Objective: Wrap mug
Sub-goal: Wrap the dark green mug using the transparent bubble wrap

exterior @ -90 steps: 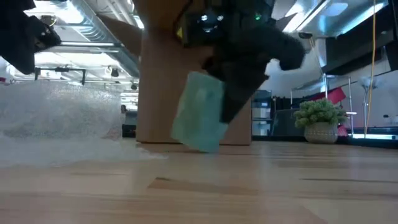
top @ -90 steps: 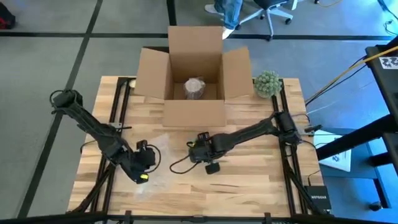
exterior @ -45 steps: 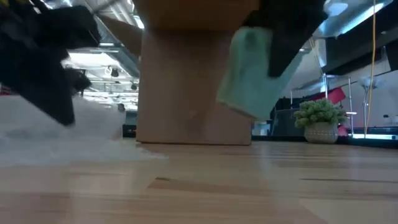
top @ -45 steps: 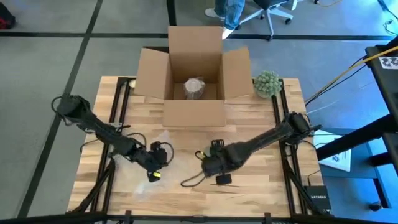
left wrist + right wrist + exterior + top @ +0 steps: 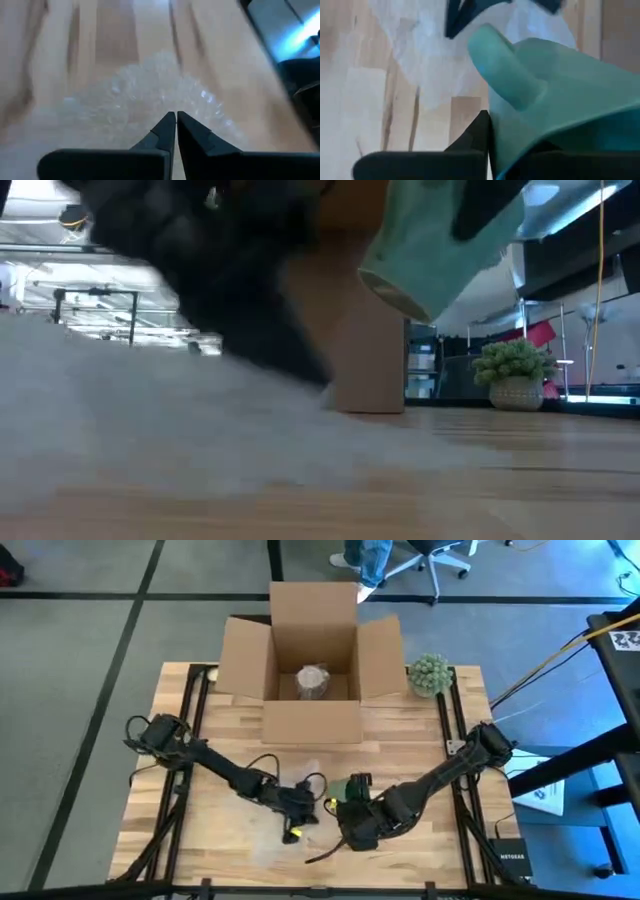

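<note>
Wooden counter (image 5: 400, 740) carries an open cardboard box (image 5: 312, 660) at 12 o'clock and a small potted plant (image 5: 430, 673) at 1 o'clock. Since half a second ago the left arm has swung mainly toward 3 o'clock and the right toward 6 o'clock, drawing closer. Right pincer (image 5: 352, 802) is clenched on the teal mug (image 5: 425, 240), now lifted higher and tilted above the counter. Left pincer (image 5: 175, 127), fingers pressed together, has moved in over the bubble wrap (image 5: 150, 95), just beside the mug.
</note>
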`<action>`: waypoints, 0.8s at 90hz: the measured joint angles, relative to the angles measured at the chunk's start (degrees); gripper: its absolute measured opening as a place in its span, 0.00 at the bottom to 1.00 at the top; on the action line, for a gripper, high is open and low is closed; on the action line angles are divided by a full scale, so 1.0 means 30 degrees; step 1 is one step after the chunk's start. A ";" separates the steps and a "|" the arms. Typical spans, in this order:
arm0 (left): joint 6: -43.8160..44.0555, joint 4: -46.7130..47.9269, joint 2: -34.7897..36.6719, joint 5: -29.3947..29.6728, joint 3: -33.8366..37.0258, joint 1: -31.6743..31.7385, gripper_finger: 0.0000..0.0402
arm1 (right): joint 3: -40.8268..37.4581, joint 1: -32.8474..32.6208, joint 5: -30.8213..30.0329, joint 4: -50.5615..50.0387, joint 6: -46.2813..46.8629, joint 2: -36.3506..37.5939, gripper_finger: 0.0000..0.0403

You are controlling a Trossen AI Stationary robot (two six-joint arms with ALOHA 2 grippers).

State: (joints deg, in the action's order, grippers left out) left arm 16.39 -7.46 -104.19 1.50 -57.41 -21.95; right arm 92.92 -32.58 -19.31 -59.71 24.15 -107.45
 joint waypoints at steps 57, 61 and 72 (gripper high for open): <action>1.1947 1.1989 0.7106 0.3468 0.4575 -0.7422 0.00 | 0.0003 0.0030 0.2945 0.4431 -0.1132 -0.1903 0.01; 1.2564 1.0602 0.7106 0.3120 0.5364 -0.7765 0.00 | -0.0007 0.0089 0.2990 0.4412 -0.1132 -0.2163 0.01; 1.3654 0.8275 0.7090 0.2665 0.6898 -0.8241 0.00 | -0.0007 0.0262 0.3138 0.4533 -0.1139 -0.2507 0.01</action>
State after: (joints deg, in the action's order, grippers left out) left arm 57.35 17.36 -82.92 9.49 -36.71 -46.67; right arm 92.90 -31.79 -9.89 -46.11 20.73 -114.97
